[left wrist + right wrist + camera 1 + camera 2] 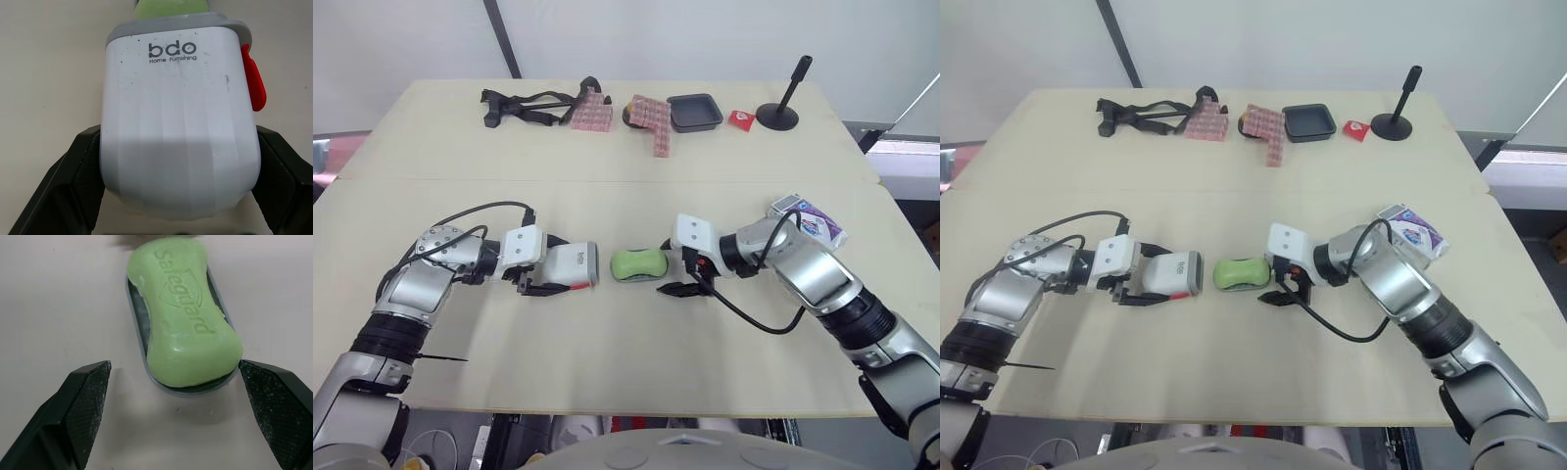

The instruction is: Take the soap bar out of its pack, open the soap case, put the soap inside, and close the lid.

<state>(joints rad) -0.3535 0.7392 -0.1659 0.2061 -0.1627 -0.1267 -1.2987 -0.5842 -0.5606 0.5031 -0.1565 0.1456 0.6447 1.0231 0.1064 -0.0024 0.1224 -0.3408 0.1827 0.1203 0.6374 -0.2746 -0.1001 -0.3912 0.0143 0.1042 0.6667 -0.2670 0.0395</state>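
Note:
The green soap bar (638, 264) lies on a shallow grey base (142, 338) at the table's middle. Just to its left lies the white soap case lid (576, 262), with a grey rim and a red latch (254, 81). My left gripper (566, 274) is shut on the lid, one black finger (73, 166) pressed to each side. My right gripper (668, 268) stands open right of the soap, its fingers (88, 396) spread wider than the bar and not touching it. The opened soap pack (808, 217) lies behind my right arm.
Along the far edge lie a black strap tool (524, 106), pink block pieces (651, 119), a black square tray (694, 112), a small red item (741, 118) and a black stand (779, 110). A seam (607, 181) crosses the table.

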